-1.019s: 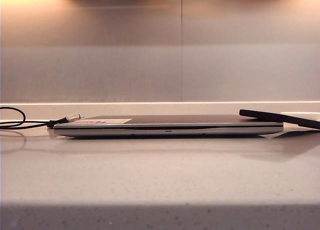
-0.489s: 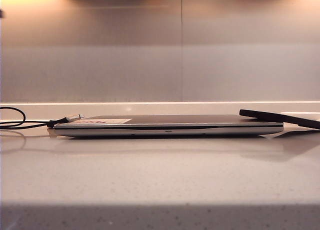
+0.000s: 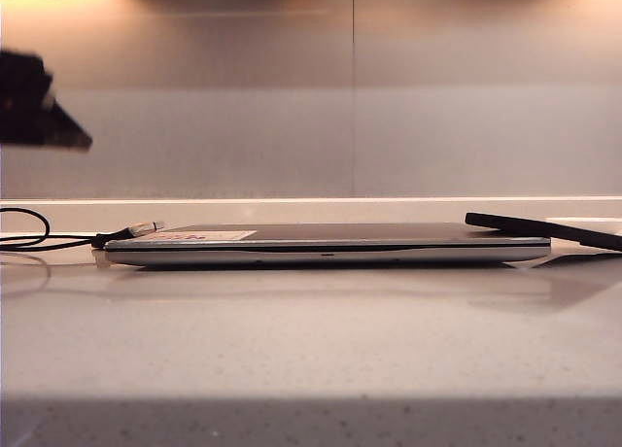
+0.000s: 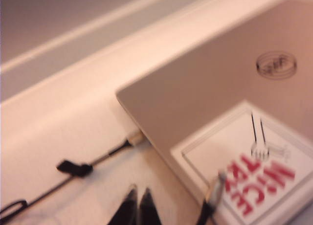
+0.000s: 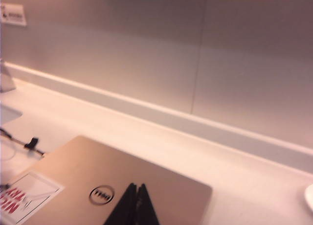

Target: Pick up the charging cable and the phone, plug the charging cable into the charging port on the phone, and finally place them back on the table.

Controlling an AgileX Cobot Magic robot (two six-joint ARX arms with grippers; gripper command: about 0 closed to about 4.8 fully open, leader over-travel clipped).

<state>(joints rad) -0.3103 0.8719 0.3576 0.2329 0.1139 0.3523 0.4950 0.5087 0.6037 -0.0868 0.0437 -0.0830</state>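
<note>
The charging cable [image 3: 58, 241] lies on the table [image 3: 311, 350] at the left, its silvery plug tip [image 3: 144, 229] resting on the laptop's corner. In the left wrist view that plug tip [image 4: 215, 185] lies on the sticker, just beside my left gripper [image 4: 138, 193], which is shut and empty above the table. The phone [image 3: 544, 229], a thin black slab, leans on the laptop's right end; neither wrist view shows it. My right gripper [image 5: 137, 188] hovers shut and empty over the laptop lid.
A closed silver laptop [image 3: 326, 243] with a white-and-red sticker [image 4: 254, 171] fills the middle. Another stretch of black cord with a black tie [image 4: 73, 167] ends in a pale connector [image 4: 135, 137] at the laptop's edge. A wall with a low ledge [image 3: 311, 209] runs behind.
A dark, blurred part of the left arm has come into the exterior view at the upper left. The cable, the phone and the laptop have not moved.
</note>
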